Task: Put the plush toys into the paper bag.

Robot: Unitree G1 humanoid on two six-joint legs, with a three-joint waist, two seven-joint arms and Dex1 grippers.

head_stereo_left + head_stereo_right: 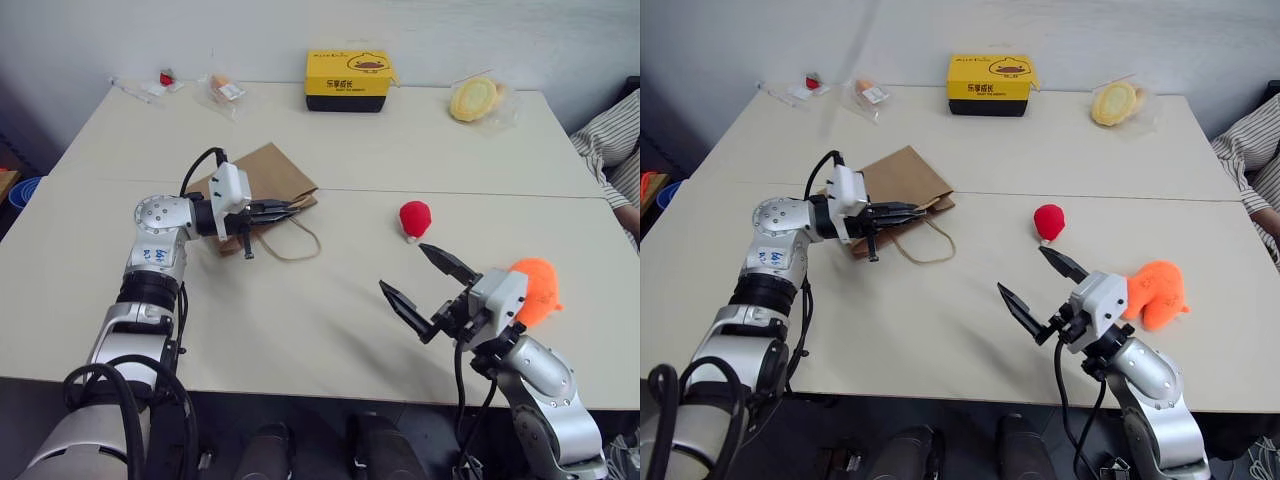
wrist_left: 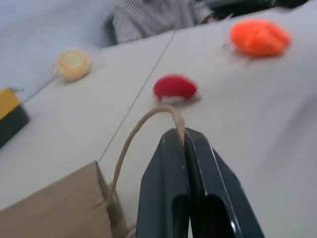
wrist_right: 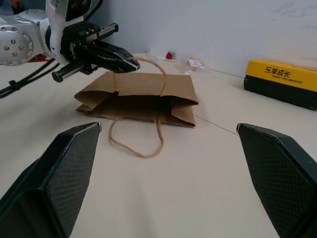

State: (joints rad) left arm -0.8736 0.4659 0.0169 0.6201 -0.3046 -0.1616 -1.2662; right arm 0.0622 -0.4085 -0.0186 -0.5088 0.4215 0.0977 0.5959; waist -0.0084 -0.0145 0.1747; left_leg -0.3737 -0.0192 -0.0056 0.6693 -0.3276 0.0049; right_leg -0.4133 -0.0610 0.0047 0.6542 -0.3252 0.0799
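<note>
Paper bag (image 1: pixel 262 180) flat on tabletop (image 1: pixel 330 290); left gripper (image 1: pixel 283 209) pinches its upper cord handle (image 3: pixel 151 67). Right gripper (image 1: pixel 418 281) spread wide, empty. Red plush (image 1: pixel 414 218) mid-tabletop, orange plush (image 1: pixel 1154 292) just beside right gripper. Yellow-black box (image 1: pixel 348 81), wrapped yellow item (image 1: pixel 476 99) along far edge by wall. Person's striped sleeve (image 1: pixel 612 143) at right edge.

Head stereo pair looking down over table (image 1: pixel 330 330) | wrist cameras looking along own fingers | both wrists sharing paper bag (image 3: pixel 143 96) ahead
</note>
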